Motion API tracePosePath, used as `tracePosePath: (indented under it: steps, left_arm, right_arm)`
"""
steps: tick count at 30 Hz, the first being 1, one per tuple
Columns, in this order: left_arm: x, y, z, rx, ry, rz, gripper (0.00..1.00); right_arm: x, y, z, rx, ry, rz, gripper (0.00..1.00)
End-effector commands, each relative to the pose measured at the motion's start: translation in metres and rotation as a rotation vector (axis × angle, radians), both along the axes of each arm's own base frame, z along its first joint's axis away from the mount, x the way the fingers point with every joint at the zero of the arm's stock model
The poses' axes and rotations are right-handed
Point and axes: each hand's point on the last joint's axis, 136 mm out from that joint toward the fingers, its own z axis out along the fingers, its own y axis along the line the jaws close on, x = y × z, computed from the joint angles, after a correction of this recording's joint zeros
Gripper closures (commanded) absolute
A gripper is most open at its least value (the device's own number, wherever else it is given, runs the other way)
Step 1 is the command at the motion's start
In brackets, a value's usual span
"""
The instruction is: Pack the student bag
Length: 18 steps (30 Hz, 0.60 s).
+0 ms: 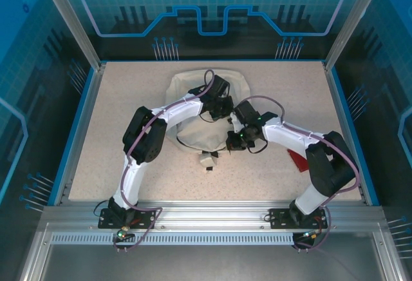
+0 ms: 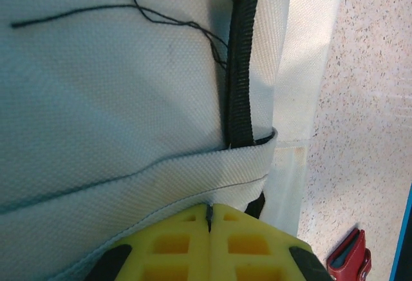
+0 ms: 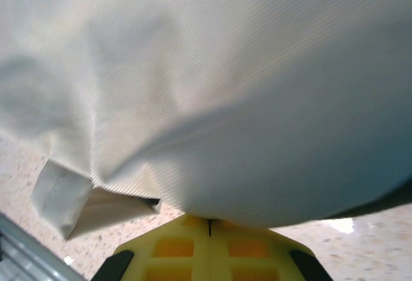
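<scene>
The student bag (image 1: 183,91) is a cream-white fabric backpack lying at the back middle of the table. My left gripper (image 1: 224,109) reaches over its right side. In the left wrist view its yellow fingers (image 2: 174,242) are pressed together, and the gripper (image 2: 209,209) is shut on a folded fabric edge of the bag (image 2: 116,100), beside a black strap (image 2: 239,68). My right gripper (image 1: 234,140) is at the bag's near right edge. It (image 3: 209,220) is shut on a bulging fold of bag fabric (image 3: 225,87) that hangs above the table.
A red object (image 1: 297,160) lies on the speckled table (image 1: 129,100) to the right of the bag, and it appears again at the corner of the left wrist view (image 2: 351,258). A small white tag (image 1: 207,160) lies just in front of the bag. Blue rails edge the table.
</scene>
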Motion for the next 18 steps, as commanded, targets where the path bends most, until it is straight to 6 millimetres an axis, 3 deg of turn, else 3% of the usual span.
tracePosePath:
  steps: [1,7,11,14,18]
  left_arm:
    - [-0.021,0.039,-0.081,0.183,0.180,0.094,0.96]
    - [-0.018,0.042,-0.083,0.180,0.186,0.113,0.97]
    - [-0.016,0.034,-0.073,0.142,0.163,0.085,0.97]
    - [-0.013,0.020,-0.049,0.073,0.122,0.011,0.91]
    - [-0.012,0.013,0.003,-0.040,0.065,-0.047,0.74]
  right_arm:
    - [-0.025,0.023,0.013,0.121,0.035,0.059,1.00]
    - [-0.047,0.020,0.000,0.074,0.062,0.060,1.00]
    - [-0.028,-0.001,0.014,0.047,-0.002,-0.009,1.00]
    - [-0.012,-0.008,0.029,0.020,-0.057,-0.020,1.00]
    - [-0.002,-0.007,0.033,0.012,-0.070,-0.002,1.00]
